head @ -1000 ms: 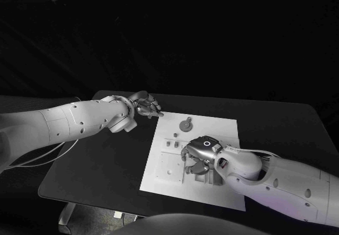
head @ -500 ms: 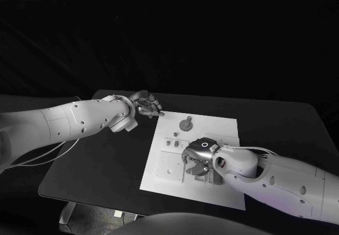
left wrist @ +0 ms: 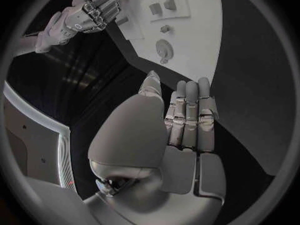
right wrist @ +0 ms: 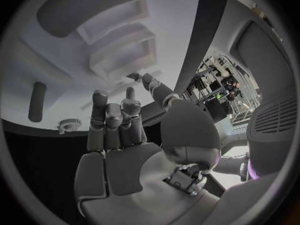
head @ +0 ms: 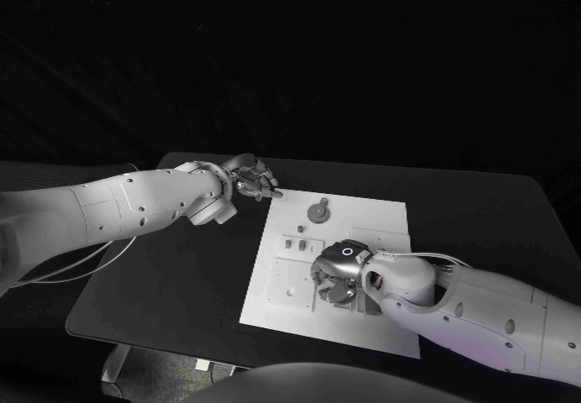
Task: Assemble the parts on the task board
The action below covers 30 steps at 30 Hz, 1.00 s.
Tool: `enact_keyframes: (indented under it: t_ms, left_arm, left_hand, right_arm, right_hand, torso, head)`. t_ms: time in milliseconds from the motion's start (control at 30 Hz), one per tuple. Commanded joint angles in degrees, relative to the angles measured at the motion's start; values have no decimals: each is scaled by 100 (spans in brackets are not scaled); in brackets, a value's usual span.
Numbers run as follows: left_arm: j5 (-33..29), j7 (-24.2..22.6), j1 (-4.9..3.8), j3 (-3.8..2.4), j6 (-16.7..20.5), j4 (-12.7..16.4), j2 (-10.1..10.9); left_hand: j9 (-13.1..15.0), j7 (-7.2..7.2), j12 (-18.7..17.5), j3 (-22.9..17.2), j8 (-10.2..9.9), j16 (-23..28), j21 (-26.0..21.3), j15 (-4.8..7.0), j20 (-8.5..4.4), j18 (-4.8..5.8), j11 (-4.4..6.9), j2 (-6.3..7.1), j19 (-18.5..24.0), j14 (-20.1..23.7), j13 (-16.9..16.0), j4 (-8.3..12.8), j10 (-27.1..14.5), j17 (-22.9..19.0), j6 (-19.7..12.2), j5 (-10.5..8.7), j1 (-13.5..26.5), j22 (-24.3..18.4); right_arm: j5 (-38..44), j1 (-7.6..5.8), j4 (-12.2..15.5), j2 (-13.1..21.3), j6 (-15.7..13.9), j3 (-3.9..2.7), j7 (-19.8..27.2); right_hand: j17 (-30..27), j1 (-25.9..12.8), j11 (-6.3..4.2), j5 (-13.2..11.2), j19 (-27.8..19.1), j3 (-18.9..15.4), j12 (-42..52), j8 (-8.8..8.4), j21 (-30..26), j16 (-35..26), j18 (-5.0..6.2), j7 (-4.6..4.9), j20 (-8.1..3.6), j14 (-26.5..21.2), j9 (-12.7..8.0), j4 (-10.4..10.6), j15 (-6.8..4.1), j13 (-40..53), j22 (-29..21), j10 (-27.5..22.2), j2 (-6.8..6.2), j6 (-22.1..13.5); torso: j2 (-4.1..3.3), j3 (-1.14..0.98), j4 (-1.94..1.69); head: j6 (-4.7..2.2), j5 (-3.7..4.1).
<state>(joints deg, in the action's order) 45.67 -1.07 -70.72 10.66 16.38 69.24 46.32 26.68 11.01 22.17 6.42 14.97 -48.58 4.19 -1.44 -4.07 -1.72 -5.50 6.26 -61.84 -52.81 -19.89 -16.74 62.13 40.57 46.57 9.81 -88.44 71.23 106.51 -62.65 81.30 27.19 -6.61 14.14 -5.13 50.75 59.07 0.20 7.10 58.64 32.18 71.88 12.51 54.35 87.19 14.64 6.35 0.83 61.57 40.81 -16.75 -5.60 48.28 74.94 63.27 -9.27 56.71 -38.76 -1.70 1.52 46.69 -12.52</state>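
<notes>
Since a second ago the right hand (head: 337, 270) has crept a little left and nearer over the board (head: 375, 220); the left hand (head: 252, 180) has not stirred.

The right hand hangs palm down over the board's middle, fingers curled toward the raised fixtures there. Whether it holds a part I cannot tell; its own wrist view shows fingers apart with nothing plainly between them. The left hand hovers just off the board's far left corner, fingers straight and together, holding nothing.

To do this step well, I judge the right hand should settle slowly, line its fingertips up with the fixture, and press straight down.

The round part (head: 317, 213) lies flat on the far board, its small tab pointing far. The board's long axis runs near to far.
</notes>
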Motion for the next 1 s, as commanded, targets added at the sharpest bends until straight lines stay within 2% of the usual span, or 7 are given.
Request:
enact_keyframes:
  t_ms: [33,667,1000]
  left_arm:
    - [-13,-69,-4,-5,-31,14,-12]
    - [-13,-64,-4,-5,-34,18,-12]
    - [-13,-60,-4,-5,-34,27,-6]
  left_hand:
    - [-6,-2,18,-42,27,15,-15,-19,5,-99,27,1,-1,1,-2,6,-19,-9,30,34,-66,-9]
    - [-8,-4,19,-61,30,15,-15,-18,3,-100,28,-17,0,2,0,10,-20,-11,33,36,-102,-12]
    - [-9,-4,20,-66,31,15,-14,-18,4,-100,29,-24,0,2,0,10,-19,-11,34,35,-113,-13]
  right_arm:
    - [106,18,7,-9,216,1,83]
    - [228,87,-101,-53,321,0,65]
    - [262,126,-178,-82,225,0,63]
  right_hand:
    - [7,65,-13,34,-39,-52,-5,-18,-14,21,36,5,6,-24,-9,-3,-6,8,40,-17,-1,3]
    - [8,310,-41,74,-34,-87,22,-43,9,52,36,-19,-1,4,-59,-9,-31,15,57,59,210,41]
    - [6,404,-39,102,-35,-75,24,-62,17,60,36,-17,-1,10,-108,-9,-28,12,62,74,326,64]
  torso:
    - [2,2,0]
    - [2,-2,3]
    - [1,-2,2]
  head:
    - [5,-4]
    - [25,-8]
    - [29,-4]
